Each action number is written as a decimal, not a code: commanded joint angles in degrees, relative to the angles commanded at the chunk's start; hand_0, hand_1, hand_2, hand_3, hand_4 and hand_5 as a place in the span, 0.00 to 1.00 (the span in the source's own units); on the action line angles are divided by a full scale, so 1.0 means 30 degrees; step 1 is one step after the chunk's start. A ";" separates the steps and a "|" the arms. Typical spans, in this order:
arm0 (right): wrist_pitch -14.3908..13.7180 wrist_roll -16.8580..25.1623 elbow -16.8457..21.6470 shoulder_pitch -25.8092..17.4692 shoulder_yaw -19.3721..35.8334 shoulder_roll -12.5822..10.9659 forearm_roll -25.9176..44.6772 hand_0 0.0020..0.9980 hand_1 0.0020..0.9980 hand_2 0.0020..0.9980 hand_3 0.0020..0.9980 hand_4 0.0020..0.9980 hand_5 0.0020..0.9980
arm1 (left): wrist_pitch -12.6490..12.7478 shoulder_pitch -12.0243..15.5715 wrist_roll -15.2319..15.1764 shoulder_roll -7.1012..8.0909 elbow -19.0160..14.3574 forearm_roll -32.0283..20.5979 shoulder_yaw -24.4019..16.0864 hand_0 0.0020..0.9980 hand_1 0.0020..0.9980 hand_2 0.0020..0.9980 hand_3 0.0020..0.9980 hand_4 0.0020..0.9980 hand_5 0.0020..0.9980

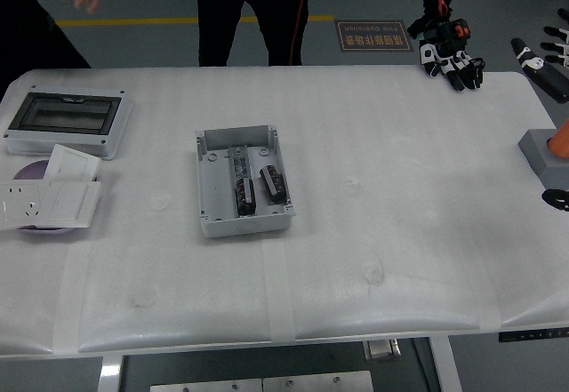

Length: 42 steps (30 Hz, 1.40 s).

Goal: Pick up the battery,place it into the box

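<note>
Head view: grey box (242,181), left of frame centre on the white table (400,232), already contains two dark batteries (244,188) lying side by side; no loose battery is visible elsewhere. Right hand (544,52), at the upper right edge, shows spread fingers (524,51) and holds nothing; much of it is cropped. Left hand is out of frame. A person's gloved hand (449,54) hangs beyond the far edge. Any further approach should descend vertically, clear of the box walls.
</note>
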 joint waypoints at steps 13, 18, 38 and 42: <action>0.0033 -0.0117 -0.0248 0.0045 -0.0272 0.0011 -0.0177 0.75 0.76 0.84 0.95 0.85 0.50 | -0.0039 -0.0244 0.0043 0.0221 0.0025 0.0471 -0.0365 0.61 0.66 0.58 0.56 0.57 0.40; 0.0056 -0.0169 -0.0270 -0.0009 -0.0121 0.0013 -0.0267 0.75 0.76 0.84 0.95 0.85 0.50 | -0.0029 -0.0239 0.0019 0.0170 0.0034 0.0344 -0.0274 0.61 0.66 0.58 0.56 0.58 0.40; 0.0140 -0.0079 -0.0739 0.0211 -0.0292 0.0021 -0.0079 0.75 0.76 0.84 0.95 0.85 0.51 | 0.0027 -0.0390 -0.0093 0.0157 0.0057 -0.0017 -0.0067 0.61 0.66 0.58 0.56 0.58 0.40; 0.0130 -0.0092 -0.0839 0.0231 -0.0361 0.0081 -0.0122 0.75 0.76 0.84 0.95 0.85 0.51 | 0.0020 -0.0426 -0.0095 0.0139 0.0057 0.0004 -0.0077 0.60 0.66 0.58 0.56 0.58 0.40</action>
